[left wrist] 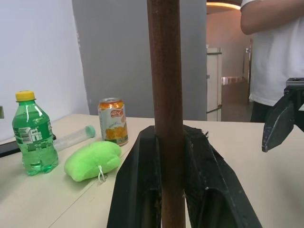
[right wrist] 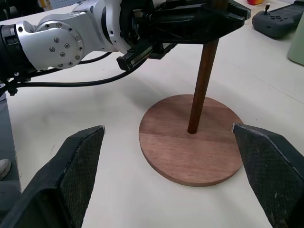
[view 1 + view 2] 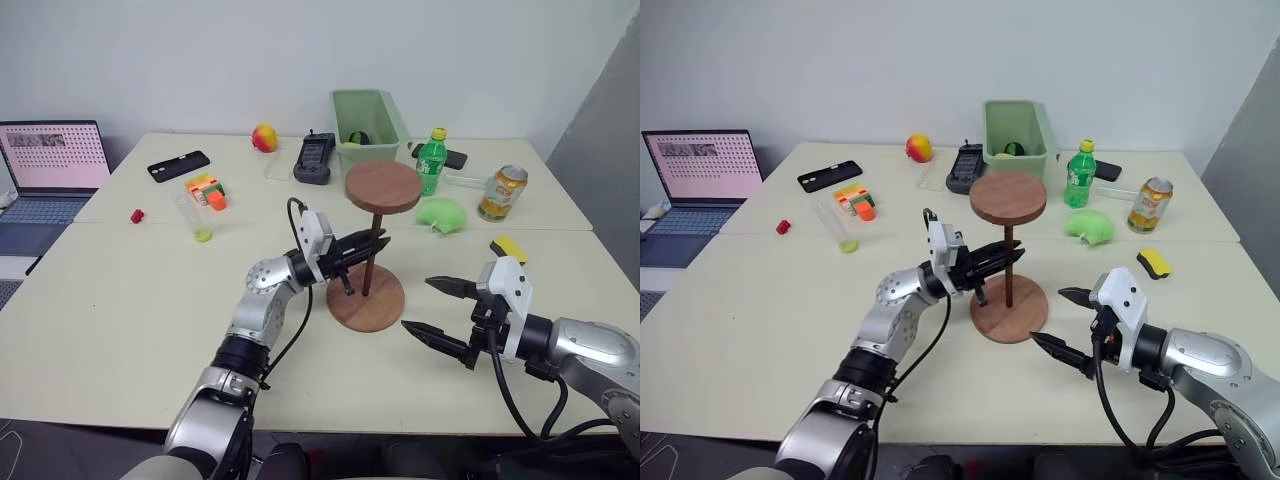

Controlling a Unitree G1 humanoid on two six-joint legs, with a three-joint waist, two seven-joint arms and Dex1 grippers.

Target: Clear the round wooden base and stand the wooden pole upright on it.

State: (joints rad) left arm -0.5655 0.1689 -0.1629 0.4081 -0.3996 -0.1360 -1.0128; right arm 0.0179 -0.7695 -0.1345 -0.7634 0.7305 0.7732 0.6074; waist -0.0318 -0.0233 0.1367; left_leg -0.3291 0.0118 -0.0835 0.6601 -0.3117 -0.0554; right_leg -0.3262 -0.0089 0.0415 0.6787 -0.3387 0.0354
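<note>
The wooden pole [image 3: 371, 262] stands upright with its lower end at the centre of the round wooden base [image 3: 367, 296], its fixed disc at the top, and nothing else lies on the base, so the clearing looks done and the standing nearly so. The left gripper [image 3: 372, 246] is clamped shut around the pole's shaft about halfway up, fingers lying roughly level from the robot's left. Whether the tip is fully seated in the centre hole cannot be told; what seems left is to let go and see that the pole keeps upright by itself. The right gripper [image 3: 436, 309] hovers just to the right of the base, well above the table, its two fingers spread wide and holding nothing, pointing towards the base. Beyond the left gripper, far across the table, a green bin [image 3: 368, 128] holds something dark and green that is too small to name. To the right of the bin stand a green bottle [image 3: 431, 162] and an orange can [image 3: 502, 193], with a green plush toy [image 3: 442, 214] between them.
</note>
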